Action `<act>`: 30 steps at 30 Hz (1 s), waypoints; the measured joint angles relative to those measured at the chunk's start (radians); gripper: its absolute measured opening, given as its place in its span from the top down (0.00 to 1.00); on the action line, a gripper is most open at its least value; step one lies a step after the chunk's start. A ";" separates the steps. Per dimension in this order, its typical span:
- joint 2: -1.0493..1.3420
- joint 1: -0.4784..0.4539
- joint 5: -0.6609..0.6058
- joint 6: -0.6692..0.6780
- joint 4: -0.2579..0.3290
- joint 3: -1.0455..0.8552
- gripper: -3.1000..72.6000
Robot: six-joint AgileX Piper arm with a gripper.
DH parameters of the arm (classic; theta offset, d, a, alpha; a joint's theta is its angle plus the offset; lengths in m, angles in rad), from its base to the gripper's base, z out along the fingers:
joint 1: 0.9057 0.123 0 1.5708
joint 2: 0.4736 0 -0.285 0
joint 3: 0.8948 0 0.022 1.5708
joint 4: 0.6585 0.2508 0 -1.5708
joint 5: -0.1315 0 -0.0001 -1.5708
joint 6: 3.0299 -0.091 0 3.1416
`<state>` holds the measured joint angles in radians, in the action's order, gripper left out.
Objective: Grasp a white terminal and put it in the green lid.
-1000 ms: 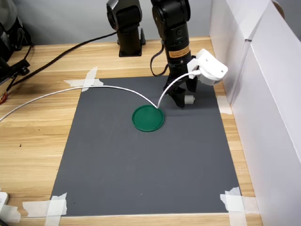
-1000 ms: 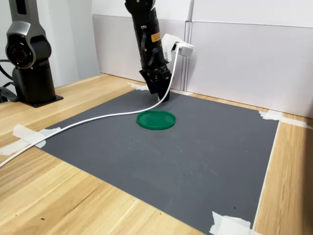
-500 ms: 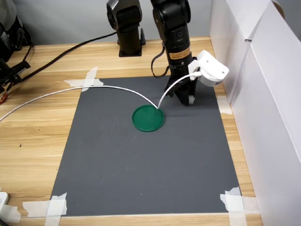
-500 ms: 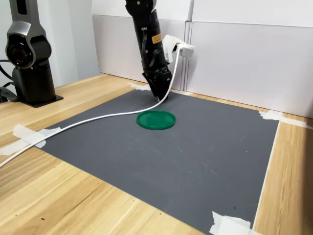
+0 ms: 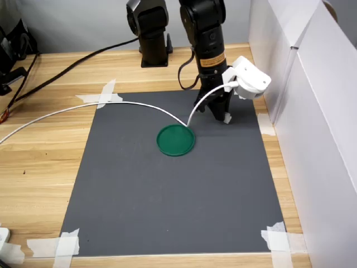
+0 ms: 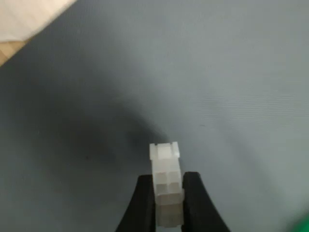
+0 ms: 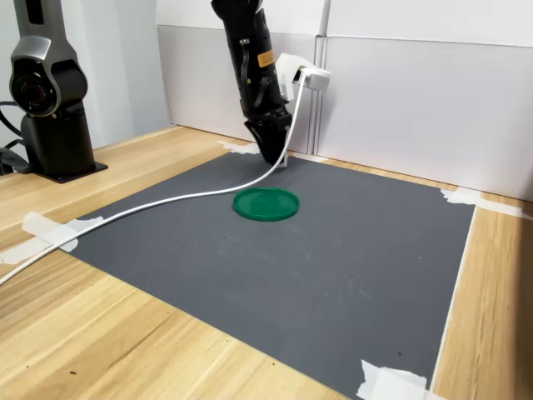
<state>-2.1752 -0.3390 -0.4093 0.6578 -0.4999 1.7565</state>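
The gripper (image 5: 224, 115) has risen since half a second ago and now hangs clear of the dark grey mat (image 5: 167, 190); one second ago it was down at the mat with the white terminal (image 6: 166, 181) beside its tips. Its jaws are now closed narrowly on that terminal, as the wrist view shows: two black fingers (image 6: 141, 205) press the piece from either side. The terminal is a translucent white, blocky plastic part with a stepped, notched end projecting past the fingertips.

The green lid (image 5: 175, 139) is unmoved. It lies flat on the mat, below the gripper and off toward the first exterior view's left, apart from it; it is a smooth round disc with a low raised rim.

In the second exterior view the terminal is barely discernible behind the gripper (image 7: 279, 158) and the white cable (image 7: 166, 202). In the wrist view the fingers are cut off by the frame edge, and only a green sliver of the lid (image 6: 301, 224) shows at one corner.
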 joint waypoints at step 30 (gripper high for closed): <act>0.040 -0.324 -0.200 0.166 -0.099 0.139 0.84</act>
<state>-2.1351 -0.6630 -0.6093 0.8235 -0.5986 1.8953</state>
